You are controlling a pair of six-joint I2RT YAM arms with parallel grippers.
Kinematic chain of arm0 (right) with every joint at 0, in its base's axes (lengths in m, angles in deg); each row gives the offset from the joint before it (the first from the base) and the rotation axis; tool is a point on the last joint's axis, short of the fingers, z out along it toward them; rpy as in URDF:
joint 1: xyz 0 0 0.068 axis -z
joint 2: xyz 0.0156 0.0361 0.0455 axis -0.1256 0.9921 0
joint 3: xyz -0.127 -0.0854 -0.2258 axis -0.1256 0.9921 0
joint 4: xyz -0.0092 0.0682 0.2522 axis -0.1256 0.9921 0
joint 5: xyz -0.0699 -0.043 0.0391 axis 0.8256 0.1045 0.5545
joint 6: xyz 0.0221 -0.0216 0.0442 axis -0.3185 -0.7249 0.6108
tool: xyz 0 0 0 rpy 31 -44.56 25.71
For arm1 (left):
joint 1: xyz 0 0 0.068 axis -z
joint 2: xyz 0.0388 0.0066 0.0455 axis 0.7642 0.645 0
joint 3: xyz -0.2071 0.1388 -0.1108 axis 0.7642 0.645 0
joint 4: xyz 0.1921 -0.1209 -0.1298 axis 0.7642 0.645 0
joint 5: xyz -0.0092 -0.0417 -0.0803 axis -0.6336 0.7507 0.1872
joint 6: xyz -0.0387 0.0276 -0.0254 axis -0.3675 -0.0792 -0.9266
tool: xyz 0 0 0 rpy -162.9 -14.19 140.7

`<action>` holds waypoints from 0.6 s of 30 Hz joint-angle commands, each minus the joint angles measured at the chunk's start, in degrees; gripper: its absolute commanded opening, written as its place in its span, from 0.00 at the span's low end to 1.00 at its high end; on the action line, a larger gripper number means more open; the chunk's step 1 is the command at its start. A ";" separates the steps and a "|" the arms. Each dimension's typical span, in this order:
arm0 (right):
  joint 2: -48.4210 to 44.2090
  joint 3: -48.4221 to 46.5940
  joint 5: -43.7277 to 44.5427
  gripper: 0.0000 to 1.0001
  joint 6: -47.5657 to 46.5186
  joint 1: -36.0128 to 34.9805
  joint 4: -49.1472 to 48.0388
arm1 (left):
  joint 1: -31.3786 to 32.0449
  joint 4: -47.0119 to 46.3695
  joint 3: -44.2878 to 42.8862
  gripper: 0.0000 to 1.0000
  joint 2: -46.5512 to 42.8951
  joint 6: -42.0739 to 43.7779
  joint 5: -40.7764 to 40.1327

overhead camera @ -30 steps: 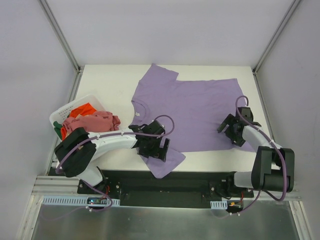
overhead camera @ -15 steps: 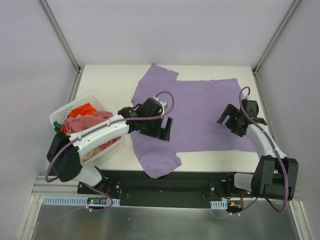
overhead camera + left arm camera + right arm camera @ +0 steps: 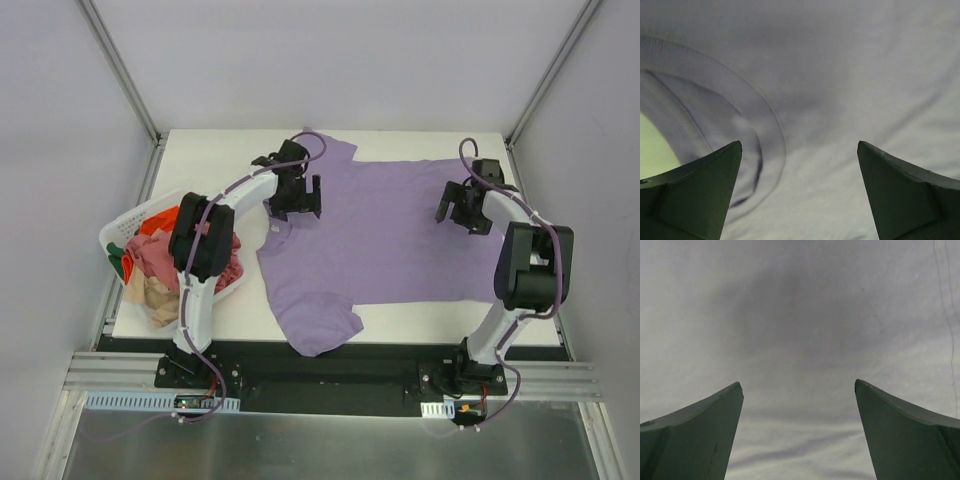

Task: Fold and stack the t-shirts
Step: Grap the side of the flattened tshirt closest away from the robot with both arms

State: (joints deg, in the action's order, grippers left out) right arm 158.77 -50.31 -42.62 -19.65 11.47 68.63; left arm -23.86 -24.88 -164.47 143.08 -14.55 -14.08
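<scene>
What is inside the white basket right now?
The basket holds crumpled clothes: an orange-red shirt, a pink shirt and a beige shirt. The left arm crosses over it, hiding part of the pile; anything underneath cannot be seen.

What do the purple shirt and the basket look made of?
Purple shirt: soft matte knit cloth, probably cotton jersey; it lies in loose wrinkles and its collar looks ribbed. Basket: white plastic, apparently rigid, judging by its smooth, stiff moulded rim.
</scene>
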 commanded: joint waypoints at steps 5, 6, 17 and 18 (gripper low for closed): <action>12.79 -12.53 1.60 0.96 -5.40 0.85 8.12 | -4.00 6.78 -11.83 0.99 14.51 0.25 2.70; 13.84 -13.67 1.07 0.96 -5.49 1.11 8.47 | -4.61 7.75 -13.16 0.99 16.09 -0.36 2.35; 24.75 -29.24 -5.07 0.96 -7.07 1.99 16.03 | -9.19 14.61 -33.28 0.99 28.31 -0.98 3.22; 25.10 -29.59 -5.96 0.96 -6.99 1.99 16.03 | -9.45 14.70 -34.86 0.99 29.11 -0.55 3.66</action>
State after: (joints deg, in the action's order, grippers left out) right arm 181.65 -77.31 -44.17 -25.55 12.76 81.39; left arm -31.12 -12.85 -195.53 165.86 -15.95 -9.95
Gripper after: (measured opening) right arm 0.963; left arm 0.990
